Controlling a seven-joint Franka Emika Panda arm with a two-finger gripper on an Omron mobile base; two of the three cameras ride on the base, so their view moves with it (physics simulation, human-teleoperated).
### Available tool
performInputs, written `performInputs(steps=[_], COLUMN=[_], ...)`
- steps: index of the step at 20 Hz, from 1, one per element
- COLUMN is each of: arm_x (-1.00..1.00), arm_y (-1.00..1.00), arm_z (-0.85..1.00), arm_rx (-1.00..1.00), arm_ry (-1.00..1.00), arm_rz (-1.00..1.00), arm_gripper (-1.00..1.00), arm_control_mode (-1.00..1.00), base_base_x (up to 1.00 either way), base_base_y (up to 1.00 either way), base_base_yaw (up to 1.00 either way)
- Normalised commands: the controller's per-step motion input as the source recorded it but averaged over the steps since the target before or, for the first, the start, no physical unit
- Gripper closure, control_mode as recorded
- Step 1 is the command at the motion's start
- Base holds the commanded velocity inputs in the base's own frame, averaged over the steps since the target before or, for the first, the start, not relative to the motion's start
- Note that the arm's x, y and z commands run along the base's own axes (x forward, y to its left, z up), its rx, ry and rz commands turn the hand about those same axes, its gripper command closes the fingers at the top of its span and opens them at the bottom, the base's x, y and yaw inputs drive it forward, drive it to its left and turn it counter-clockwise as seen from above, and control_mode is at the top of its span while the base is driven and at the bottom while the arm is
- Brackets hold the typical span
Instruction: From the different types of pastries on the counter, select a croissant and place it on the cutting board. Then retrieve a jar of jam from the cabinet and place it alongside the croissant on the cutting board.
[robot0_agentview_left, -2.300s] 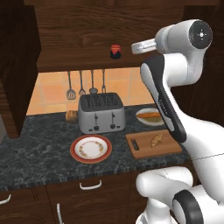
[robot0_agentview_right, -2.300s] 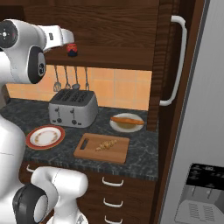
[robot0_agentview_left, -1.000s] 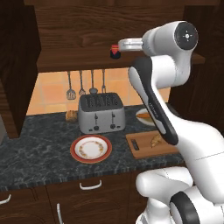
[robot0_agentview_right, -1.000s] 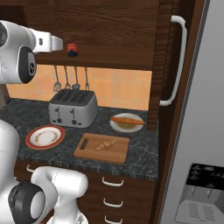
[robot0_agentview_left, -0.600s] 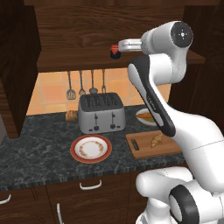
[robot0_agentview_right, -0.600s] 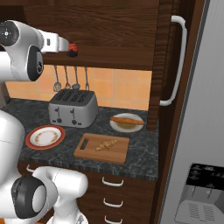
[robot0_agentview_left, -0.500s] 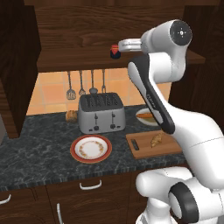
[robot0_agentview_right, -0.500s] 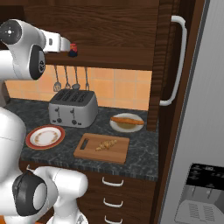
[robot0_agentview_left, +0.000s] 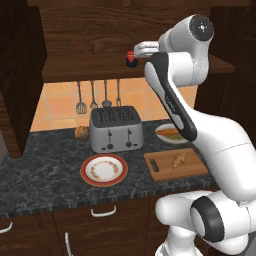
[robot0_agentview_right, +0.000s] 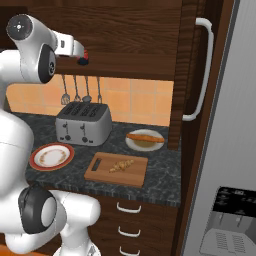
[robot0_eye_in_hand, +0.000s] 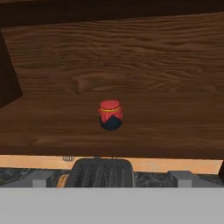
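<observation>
The jar of jam (robot0_eye_in_hand: 110, 115), dark with a red lid, stands upright on the open shelf of the cabinet (robot0_eye_in_hand: 166, 127). My gripper (robot0_eye_in_hand: 111, 179) is open and faces it, with a stretch of bare shelf still between them. From the left base view the gripper (robot0_agentview_left: 136, 51) hangs just right of the jar of jam (robot0_agentview_left: 131, 60) at shelf height. In the right base view the gripper (robot0_agentview_right: 81, 55) is beside the jar (robot0_agentview_right: 84, 61). The croissant (robot0_agentview_left: 177, 160) lies on the cutting board (robot0_agentview_left: 192, 169) on the counter (robot0_agentview_left: 45, 175), also visible as the croissant (robot0_agentview_right: 120, 165) on the cutting board (robot0_agentview_right: 136, 175).
A silver toaster (robot0_agentview_left: 115, 129) stands below the shelf, with utensils (robot0_agentview_left: 92, 97) hanging behind it. A red-rimmed plate (robot0_agentview_left: 104, 170) lies in front. A long pastry (robot0_agentview_left: 170, 132) rests on a white plate, and a brown bun (robot0_agentview_left: 81, 132) sits left of the toaster. A cabinet door handle (robot0_agentview_right: 200, 70) is at right.
The hand has moved left along the shelf toward the jar, staying open. The jar, croissant and board have not moved.
</observation>
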Motion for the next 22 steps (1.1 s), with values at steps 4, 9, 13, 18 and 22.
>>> performInputs(steps=[4,9,13,18,22], arm_x=[0.00,0.00,0.00,0.05,0.14], arm_y=[0.00,0.00,0.00,0.00,0.00], arm_z=[-0.12,-0.17,-0.15,-0.08,-0.09], arm_rx=[0.00,0.00,0.00,0.00,0.00], arm_ry=[0.03,0.00,0.00,0.00,0.00], arm_rz=[0.00,0.00,0.00,0.00,0.00], arm_gripper=[-1.00,-1.00,-1.00,-1.00,-1.00], arm_control_mode=[-1.00,-1.00,-1.00,-1.00,-1.00], base_base_x=[0.00,0.00,0.00,0.00,0.00], base_base_y=[0.00,0.00,0.00,0.00,0.00], base_base_yaw=[0.00,0.00,0.00,0.00,0.00])
